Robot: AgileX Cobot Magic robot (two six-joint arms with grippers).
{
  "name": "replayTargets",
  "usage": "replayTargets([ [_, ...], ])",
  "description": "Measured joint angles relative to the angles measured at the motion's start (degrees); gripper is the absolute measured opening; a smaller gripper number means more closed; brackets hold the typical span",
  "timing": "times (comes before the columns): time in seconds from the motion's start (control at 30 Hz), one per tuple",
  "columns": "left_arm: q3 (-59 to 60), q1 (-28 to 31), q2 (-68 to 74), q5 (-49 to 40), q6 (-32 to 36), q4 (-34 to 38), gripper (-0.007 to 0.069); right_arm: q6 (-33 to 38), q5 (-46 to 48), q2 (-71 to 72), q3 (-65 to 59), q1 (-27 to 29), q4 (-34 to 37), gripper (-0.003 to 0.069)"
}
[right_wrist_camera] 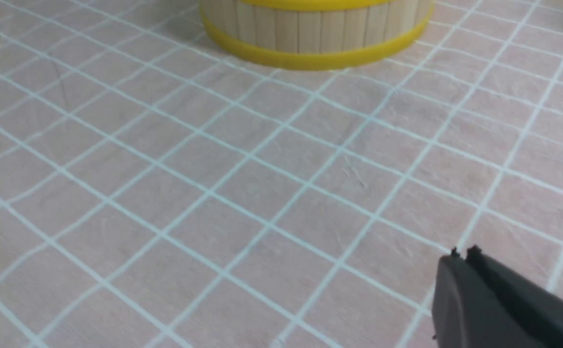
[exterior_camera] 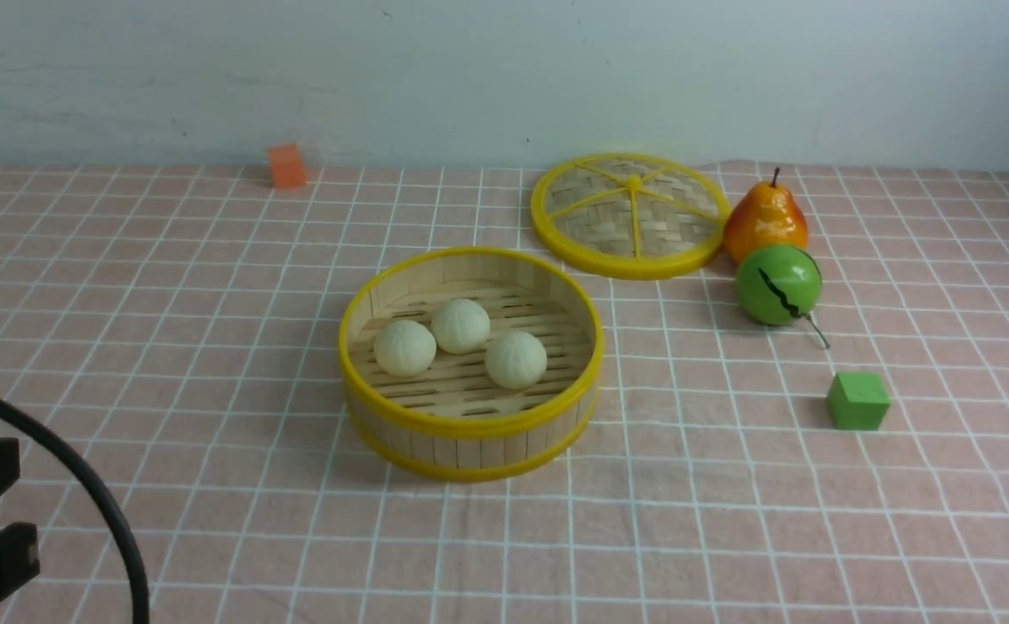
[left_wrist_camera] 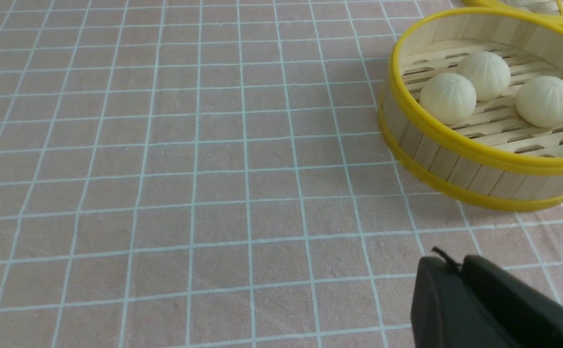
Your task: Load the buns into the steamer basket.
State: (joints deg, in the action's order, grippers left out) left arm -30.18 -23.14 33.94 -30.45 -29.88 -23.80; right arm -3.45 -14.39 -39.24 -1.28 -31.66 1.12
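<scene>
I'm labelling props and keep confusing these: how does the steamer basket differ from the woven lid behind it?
The steamer basket has upright slat walls and a slatted floor; the lid is a flat woven disc with yellow spokes. The steamer basket holds three buns; the lid carries nothing. It sits nearer the robot, the lid farther back beside the pear. Both are round with yellow rims.
</scene>
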Motion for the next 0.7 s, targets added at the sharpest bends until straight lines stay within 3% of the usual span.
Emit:
replayTargets([
  [0.17,0.0,0.0,0.0,0.11,0.0,0.0,0.005,2.99,15.82,17.98,-0.05,8.01,0.07,-0.001],
  [0.37,0.0,0.0,0.06,0.12,0.0,0.0,0.0057,2.99,32.55,38.78,-0.1,22.47,0.64,-0.001],
  [0.53,0.0,0.0,0.35,0.06,0.0,0.0,0.0057,3.0,35.45,39.78,0.16,30.54,1.78,-0.001],
  [0.7,0.0,0.0,0.81,-0.12,0.0,0.0,0.0063,3.0,35.92,39.84,0.24,33.72,2.26,-0.0009],
])
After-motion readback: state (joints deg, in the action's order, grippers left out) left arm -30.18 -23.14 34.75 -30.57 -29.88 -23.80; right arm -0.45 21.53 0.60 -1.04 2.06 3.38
